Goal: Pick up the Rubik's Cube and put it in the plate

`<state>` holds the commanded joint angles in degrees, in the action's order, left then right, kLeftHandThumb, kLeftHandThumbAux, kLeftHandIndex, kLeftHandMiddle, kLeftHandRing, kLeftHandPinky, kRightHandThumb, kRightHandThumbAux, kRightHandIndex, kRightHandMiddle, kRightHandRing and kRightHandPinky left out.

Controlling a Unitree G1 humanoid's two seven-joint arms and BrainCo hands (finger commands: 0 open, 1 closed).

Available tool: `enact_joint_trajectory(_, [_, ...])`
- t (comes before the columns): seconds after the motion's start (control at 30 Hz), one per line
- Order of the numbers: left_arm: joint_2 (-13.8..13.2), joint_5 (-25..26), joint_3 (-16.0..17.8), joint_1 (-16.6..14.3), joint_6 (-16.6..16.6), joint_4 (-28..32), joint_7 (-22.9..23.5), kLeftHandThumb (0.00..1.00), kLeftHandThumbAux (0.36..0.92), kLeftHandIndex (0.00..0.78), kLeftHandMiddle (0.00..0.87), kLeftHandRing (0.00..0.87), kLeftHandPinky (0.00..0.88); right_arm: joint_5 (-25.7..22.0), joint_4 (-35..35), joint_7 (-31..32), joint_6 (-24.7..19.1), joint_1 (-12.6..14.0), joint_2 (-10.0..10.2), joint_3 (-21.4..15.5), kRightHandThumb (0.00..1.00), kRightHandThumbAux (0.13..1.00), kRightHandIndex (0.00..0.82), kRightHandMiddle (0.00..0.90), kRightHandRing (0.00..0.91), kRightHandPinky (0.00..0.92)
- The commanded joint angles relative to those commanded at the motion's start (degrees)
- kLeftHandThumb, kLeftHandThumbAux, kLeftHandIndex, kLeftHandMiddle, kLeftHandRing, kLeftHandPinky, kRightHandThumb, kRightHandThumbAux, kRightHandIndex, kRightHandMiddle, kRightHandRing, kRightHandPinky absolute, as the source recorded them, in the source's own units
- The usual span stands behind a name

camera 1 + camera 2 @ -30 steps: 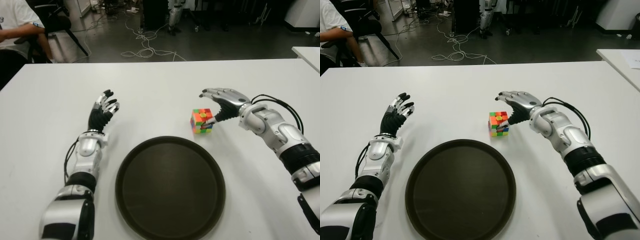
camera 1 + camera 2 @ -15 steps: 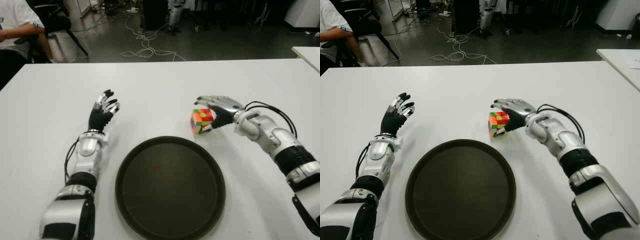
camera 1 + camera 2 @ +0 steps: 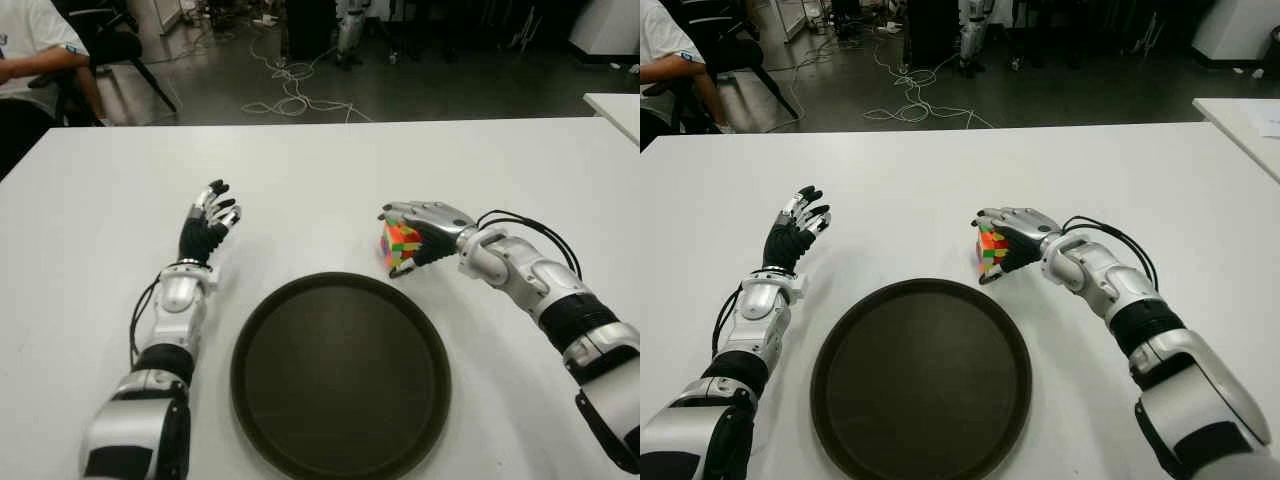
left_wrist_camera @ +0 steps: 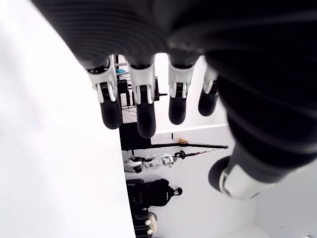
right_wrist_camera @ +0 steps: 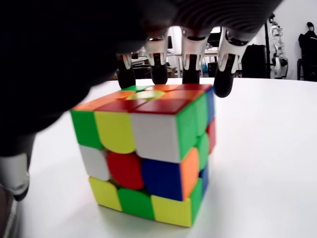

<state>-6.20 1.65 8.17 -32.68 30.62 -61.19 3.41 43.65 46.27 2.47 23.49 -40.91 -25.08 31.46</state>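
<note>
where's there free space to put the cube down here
The plate is entirely bare, just below the Rubik's Cube under the right hand. The table is bare beyond both hands and between the open left hand and the cube. Nowhere is crowded.

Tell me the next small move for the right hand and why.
Probably curl the fingers shut on the Rubik's Cube. The right hand arches over it, but in the right wrist view the fingertips hang past its top, not pressing on it, and the cube sits flat on the table. The plate waits just in front. The left hand shows open left of the plate.
</note>
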Motion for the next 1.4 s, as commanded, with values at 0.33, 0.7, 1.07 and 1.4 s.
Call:
enact_joint_trajectory(0.33, [-0.1, 0.0, -0.1, 0.2, 0.1, 0.3, 0.4, 0.317, 0.664, 0.068, 0.138, 0.149, 0.162, 0.3, -0.1, 0.2, 0.0, 0.1, 0.3, 0.3, 0.0, 0.489, 0.069, 0.082, 0.113, 0.162])
enact_joint_trajectory(0.7, [-0.2, 0.4, 0.1, 0.3, 0.2, 0.3, 0.7, 0.322, 0.674, 0.067, 0.138, 0.149, 0.167, 0.5, 0.2, 0.1, -0.3, 0.2, 0.9, 0.5, 0.0, 0.514, 0.067, 0.088, 0.129, 0.188])
enact_joint_trajectory(1.07, [-0.5, 0.3, 0.0, 0.4, 0.0, 0.6, 1.3, 0.352, 0.684, 0.06, 0.134, 0.145, 0.166, 0.4, 0.8, -0.6, -0.4, 0.2, 1.2, 0.3, 0.0, 0.501, 0.067, 0.089, 0.116, 0.159])
enact_joint_trajectory(1.4, [-0.7, 0.5, 0.2, 0.3, 0.0, 0.4, 1.7, 0.36, 0.694, 0.057, 0.128, 0.137, 0.159, 0.5, 1.0, -1.1, -1.2, -0.1, 1.2, 0.2, 0.0, 0.504, 0.068, 0.093, 0.125, 0.187])
